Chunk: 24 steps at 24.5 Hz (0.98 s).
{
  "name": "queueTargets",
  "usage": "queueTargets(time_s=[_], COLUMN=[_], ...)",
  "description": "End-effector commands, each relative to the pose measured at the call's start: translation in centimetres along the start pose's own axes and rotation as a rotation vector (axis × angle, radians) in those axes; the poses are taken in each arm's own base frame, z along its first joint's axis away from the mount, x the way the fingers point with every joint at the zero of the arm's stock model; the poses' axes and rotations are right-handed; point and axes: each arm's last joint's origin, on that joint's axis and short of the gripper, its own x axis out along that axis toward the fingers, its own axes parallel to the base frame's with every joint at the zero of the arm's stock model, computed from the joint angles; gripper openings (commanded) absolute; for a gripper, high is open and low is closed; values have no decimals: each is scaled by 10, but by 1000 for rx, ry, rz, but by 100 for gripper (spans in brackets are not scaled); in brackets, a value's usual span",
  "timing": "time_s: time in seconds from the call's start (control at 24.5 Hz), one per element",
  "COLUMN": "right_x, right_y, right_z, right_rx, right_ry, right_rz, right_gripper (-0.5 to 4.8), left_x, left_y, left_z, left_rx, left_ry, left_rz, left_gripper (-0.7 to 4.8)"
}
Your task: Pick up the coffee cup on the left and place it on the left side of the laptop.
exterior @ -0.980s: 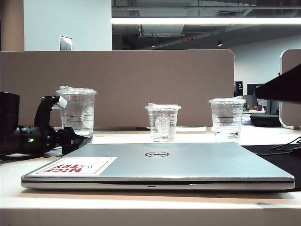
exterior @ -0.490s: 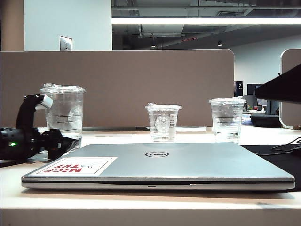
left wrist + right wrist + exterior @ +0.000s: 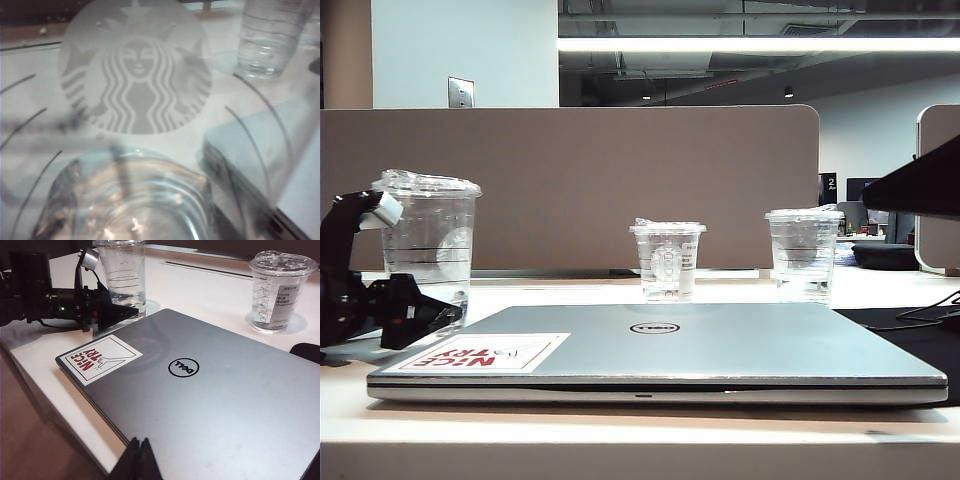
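Now the left gripper (image 3: pixel 395 255) has its jaws closed around the coffee cup (image 3: pixel 426 245), both fingers low on the wall by the base, one on either side. Just beside the jaws lies the shut laptop (image 3: pixel 660 350) on the worktop (image 3: pixel 880 290), its sticker (image 3: pixel 485 352) nearest them. Whether the cup's base touches the worktop I cannot tell. Well apart from the cup, the right gripper (image 3: pixel 138 460) hangs over the laptop's lid with its jaws pressed together, holding nothing.
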Motion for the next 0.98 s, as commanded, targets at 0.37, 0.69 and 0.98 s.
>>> queueTargets(time_s=[0.37,0.69,0.98], right_x=[0,0,0], right_y=[0,0,0], right_z=[0,0,0], right_rx=[0,0,0], right_ry=[-16,-16,-16], right_rz=[0,0,0], right_gripper=[-4,-5,-4], left_x=[-24,-30,-30], left_y=[-17,-22,-21], left_z=[-18,-22,-22], left_rx=[-58,-75,-72], left_ry=[86,108,112], left_rz=[-52,-75,-45], left_gripper=[309,309,309])
